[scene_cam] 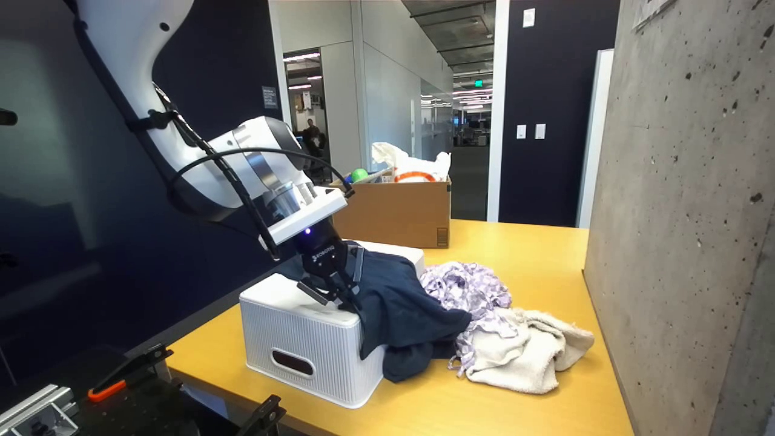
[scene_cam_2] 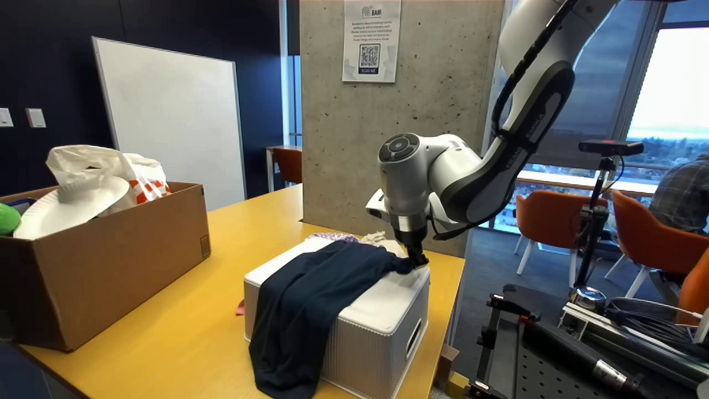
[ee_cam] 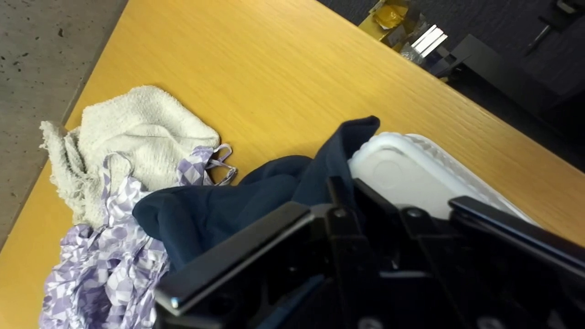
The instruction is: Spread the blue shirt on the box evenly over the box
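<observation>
The blue shirt (scene_cam: 402, 293) (scene_cam_2: 310, 293), dark navy, lies in a band across the middle of the white box (scene_cam: 327, 339) (scene_cam_2: 360, 338). In an exterior view it hangs down a long side to the table; its other part slopes off the opposite side. White top shows bare on both sides of the cloth, including the end with the slot handle. My gripper (scene_cam: 348, 295) (scene_cam_2: 419, 259) points down at the box's top near a corner. In the wrist view the gripper (ee_cam: 355, 194) has its fingertips close together with a shirt edge between them.
A purple-white patterned cloth (scene_cam: 466, 290) and a beige cloth (scene_cam: 533, 351) lie bunched beside the box, touching the shirt. A filled cardboard box (scene_cam_2: 127, 266) stands farther along the table (scene_cam_2: 183, 327). A concrete pillar (scene_cam: 678, 242) rises at the table's edge.
</observation>
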